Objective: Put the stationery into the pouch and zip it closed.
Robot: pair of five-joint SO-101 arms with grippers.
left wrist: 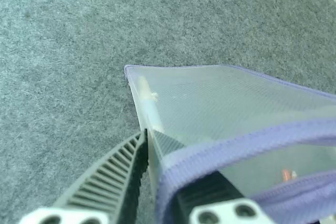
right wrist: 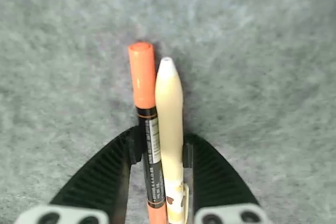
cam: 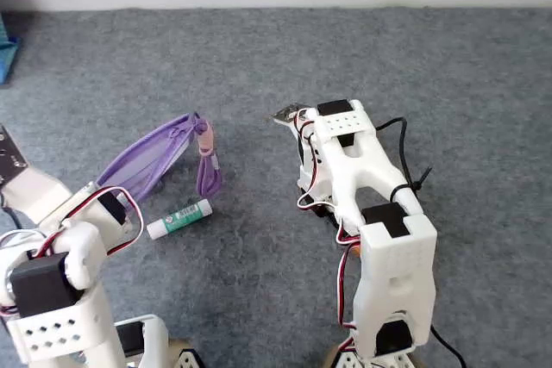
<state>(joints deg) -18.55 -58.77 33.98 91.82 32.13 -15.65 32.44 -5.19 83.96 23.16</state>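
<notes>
A translucent purple pouch (cam: pixel 153 158) lies at the left of the grey carpet, its pink zip tag (cam: pixel 205 139) and looped strap at the far end. My left gripper (left wrist: pixel 149 156) is shut on the pouch (left wrist: pixel 220 108) wall beside the purple zip band, near its corner. A green-and-white glue stick (cam: pixel 178 219) lies on the carpet beside the pouch. My right gripper (right wrist: pixel 160 145) is shut on two pens side by side: an orange marker (right wrist: pixel 142 77) and a cream pen (right wrist: pixel 169 98), both pointing ahead over the carpet. In the high view the right gripper (cam: pixel 289 118) is right of the pouch.
A blue object (cam: pixel 4 49) sits at the far left edge. A pale wall runs along the back. Bare carpet spreads between pouch and right arm and across the whole right side.
</notes>
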